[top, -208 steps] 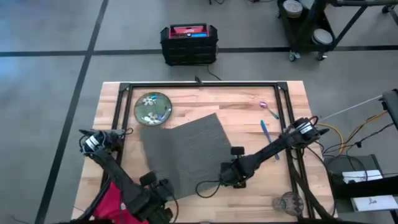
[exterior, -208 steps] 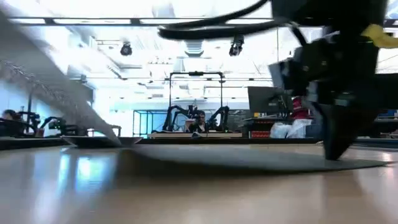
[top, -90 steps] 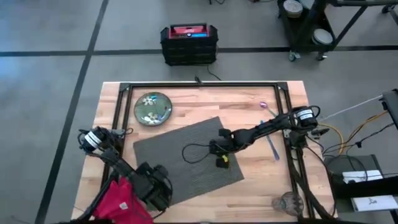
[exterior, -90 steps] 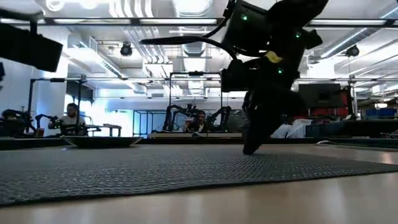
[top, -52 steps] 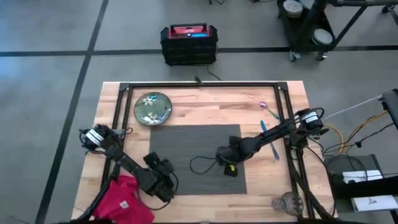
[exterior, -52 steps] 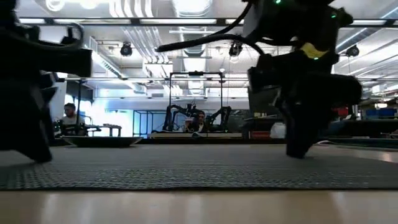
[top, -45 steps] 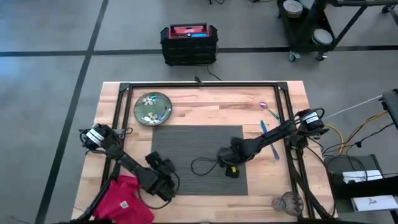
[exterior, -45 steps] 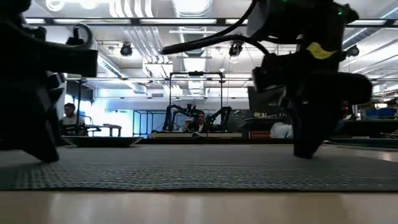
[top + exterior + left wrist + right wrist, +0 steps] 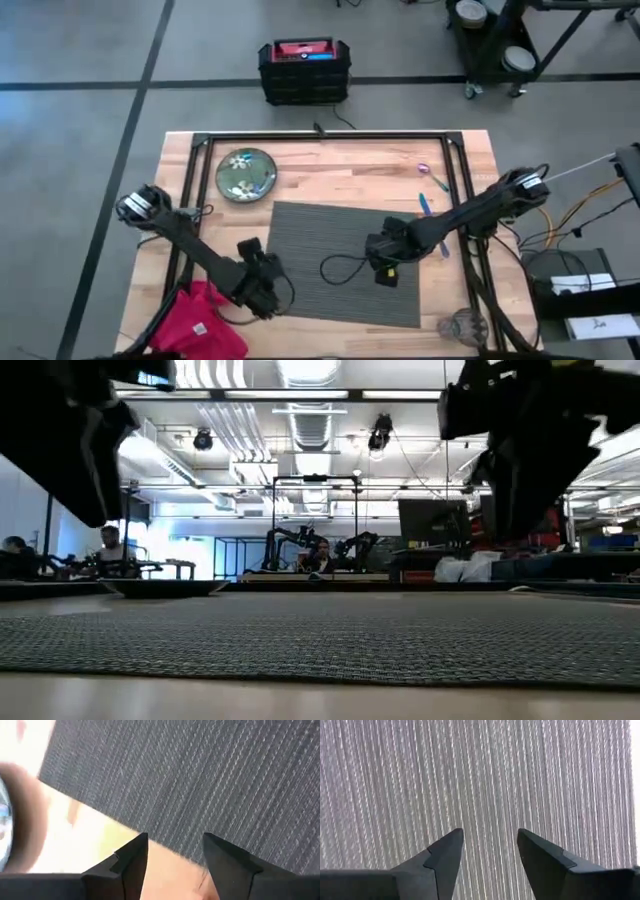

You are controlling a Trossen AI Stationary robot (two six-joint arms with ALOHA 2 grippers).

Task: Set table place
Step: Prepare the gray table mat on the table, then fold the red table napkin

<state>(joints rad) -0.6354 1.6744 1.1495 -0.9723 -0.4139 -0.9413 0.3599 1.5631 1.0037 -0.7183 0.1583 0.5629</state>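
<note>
From the high view I see the placemat point(image 9: 345, 262) lying flat on the tabletop point(image 9: 470, 160), slightly skewed, in the middle toward the near edge. My left gripper point(image 9: 262, 290) sits at the mat's left edge, next to the red napkin point(image 9: 198, 322) bunched at the near-left corner. My right gripper point(image 9: 385, 262) is over the mat's right part. The green plate point(image 9: 246, 174) rests near the far-left corner, just off the mat. A blue utensil point(image 9: 425, 204) and a purple one point(image 9: 430, 175) lie to the right of the mat, and the glass point(image 9: 461, 326) stands at the near-right corner.

In the low view the mat point(image 9: 320, 635) spreads flat across the picture, with both arms lifted clear above it; people sit in the room behind.

In the left wrist view my fingers point(image 9: 131, 855) are spread with nothing between them, at the mat's edge point(image 9: 200, 785).

In the right wrist view my fingers point(image 9: 447, 855) are likewise spread and empty, over the ribbed mat point(image 9: 480, 775).
</note>
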